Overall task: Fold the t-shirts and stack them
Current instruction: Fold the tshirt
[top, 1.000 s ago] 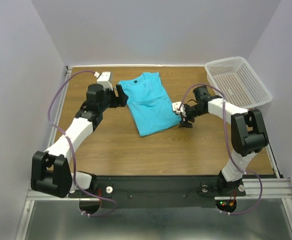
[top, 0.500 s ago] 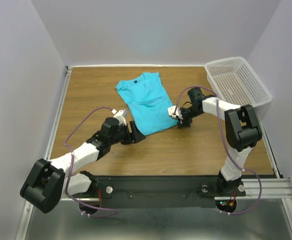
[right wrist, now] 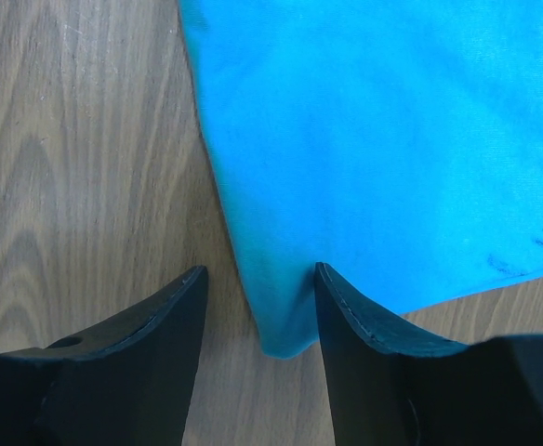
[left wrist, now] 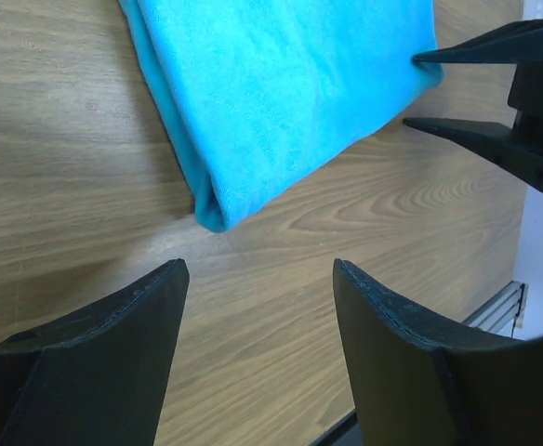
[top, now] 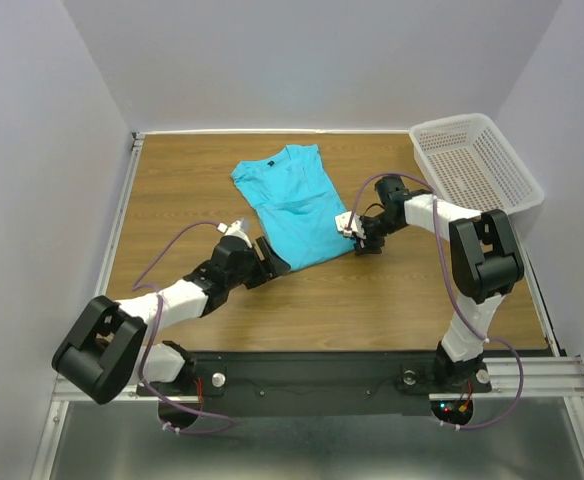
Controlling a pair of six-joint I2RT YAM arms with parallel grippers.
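One turquoise t-shirt (top: 294,205) lies folded into a long strip on the wooden table (top: 172,190), neck toward the back. My left gripper (top: 274,258) sits low at the strip's near left corner. In the left wrist view its jaws (left wrist: 260,269) stand open over bare wood, just short of the t-shirt's corner (left wrist: 281,93). My right gripper (top: 358,238) is at the near right corner. Its jaws (right wrist: 259,271) straddle that corner of the t-shirt (right wrist: 374,139), open, with the right finger (right wrist: 364,316) against the fabric.
A white perforated basket (top: 482,165) stands at the back right corner of the table. The right gripper's black fingers (left wrist: 495,102) show at the top right of the left wrist view. Grey walls close in three sides.
My left arm has swung from the shirt's back left side down to its near left corner. The right gripper has shifted only slightly at the near right corner.
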